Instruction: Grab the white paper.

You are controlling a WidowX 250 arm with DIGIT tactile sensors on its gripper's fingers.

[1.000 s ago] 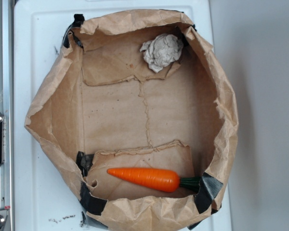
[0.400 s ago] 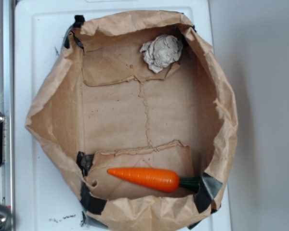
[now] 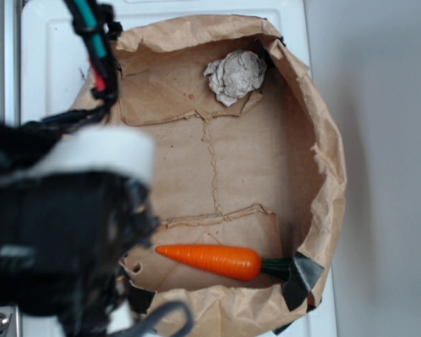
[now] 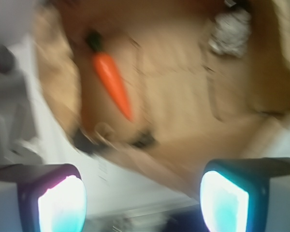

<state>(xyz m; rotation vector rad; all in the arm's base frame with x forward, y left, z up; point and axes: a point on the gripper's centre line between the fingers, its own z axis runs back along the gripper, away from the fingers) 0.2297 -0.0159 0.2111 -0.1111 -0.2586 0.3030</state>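
While your claw [image 4: 142, 198] hangs with its two pads spread wide and nothing between them, the crumpled off-white wad of paper [image 3: 236, 74] sits well ahead of it, tucked into the far corner of the big brown paper bag [image 3: 323, 140]. In the wrist view that wad [image 4: 230, 32] shows up beyond the claw and off toward the right-hand pad [image 4: 222, 203], while the orange plastic carrot with its green stem [image 4: 111, 79] lies nearer and toward the left-hand pad [image 4: 60, 205].

Watch these risks as you go in:

- The wrist picture is badly smeared, so you probably cannot trust it for fine aiming just now; a descent lined up on it could land beside the wad.
- From the overhead view the black arm [image 3: 56, 239] covers the near-left side of the bag, and the claw itself is hidden there, so you cannot judge its height over the bag rim.
- The bag's crumpled wall rises right beside the wad. Coming in low, a pad could catch the rim or wall and drag the whole bag across the white board [image 3: 56, 56].
- The wad looks light and springy. A pad touching down on top of it may push it against the wall or flick it aside instead of bracketing it.
- The carrot [image 3: 210, 260] lies close to the claw's path; a straight low sweep could knock it.
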